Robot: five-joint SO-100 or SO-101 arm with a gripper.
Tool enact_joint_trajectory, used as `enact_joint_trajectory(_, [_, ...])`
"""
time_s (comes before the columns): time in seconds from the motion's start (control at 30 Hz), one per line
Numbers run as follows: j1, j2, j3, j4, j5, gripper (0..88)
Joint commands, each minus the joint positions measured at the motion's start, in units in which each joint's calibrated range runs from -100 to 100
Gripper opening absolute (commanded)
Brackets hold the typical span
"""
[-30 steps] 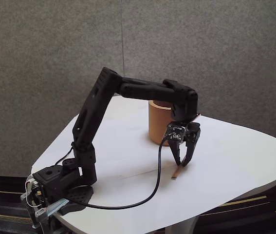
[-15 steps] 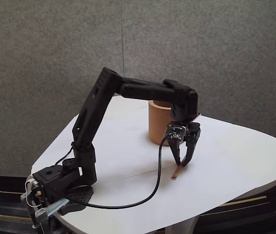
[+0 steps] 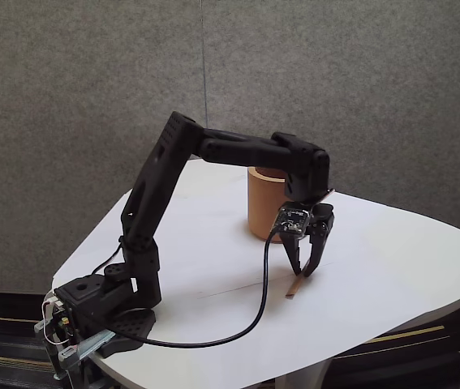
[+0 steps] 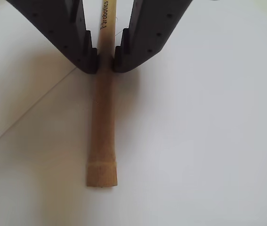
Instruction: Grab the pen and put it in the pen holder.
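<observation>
Two fingertips [image 4: 88, 59] are already straddling the pen [image 4: 101, 141], so you're basically at the squeeze. In the wrist view the hand [image 4: 105, 61] is nearly closed with the pads right up against the pen's sides; I can't tell if it's truly clamped yet. I'd close firmly before lifting, since the stick is thin and could roll or pivot between the pads. Lift straight up, and expect the long free end to droop.

The pen lies flat on the tabletop [image 3: 392, 251], in front of the holder [image 3: 262, 211] and a bit to its right in the fixed view, near it but not touching. It's a plain tan stick, slightly flared at the near end, with small dark print up by the fingers.
</observation>
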Motion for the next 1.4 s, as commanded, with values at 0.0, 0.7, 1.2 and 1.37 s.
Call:
enact_joint_trajectory(0.0, [0.3, -5.6, -1.1, 0.5, 0.3, 0.6])
enact_joint_trajectory(0.7, [0.3, -36.4, -1.1, 5.3, 9.1, 0.6])
enact_joint_trajectory(1.2, [-0.5, -51.3, -1.0, 5.1, 27.4, 0.6])
enact_joint_trajectory(1.37, [-0.6, -51.3, -0.3, -6.5, 39.1, 0.6])
